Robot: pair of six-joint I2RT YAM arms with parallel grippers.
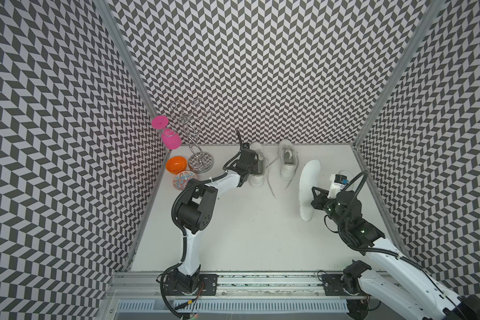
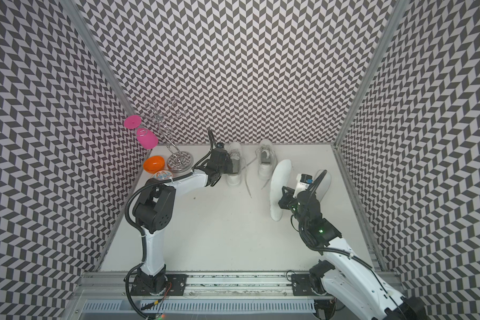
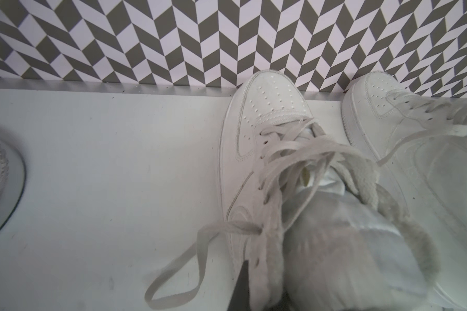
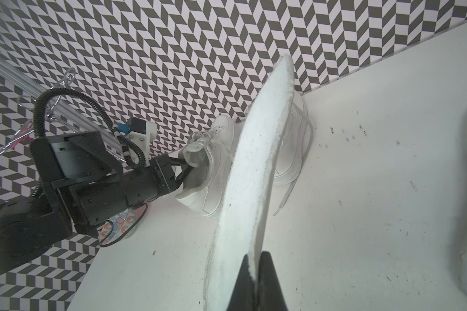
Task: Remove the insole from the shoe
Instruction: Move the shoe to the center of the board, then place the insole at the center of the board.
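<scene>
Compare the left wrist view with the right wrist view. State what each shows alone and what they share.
Left wrist view only: a look down onto the tongue of the held shoe, plus the rim of the rack's round base. Right wrist view only: the insole pinched in the shut right claw, the left arm, a patterned bowl. Both: the held shoe with the left claw clamped on its collar, the second shoe, the white table, the chevron wall.

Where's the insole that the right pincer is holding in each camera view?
Top view: insole right of centre, held by the right pincer.
Top view: insole right of centre too.
Left wrist: not in it.
Right wrist: insole mid-picture, rising from the right pincer.
Shared landmark: the shoe the left pincer grips.
</scene>
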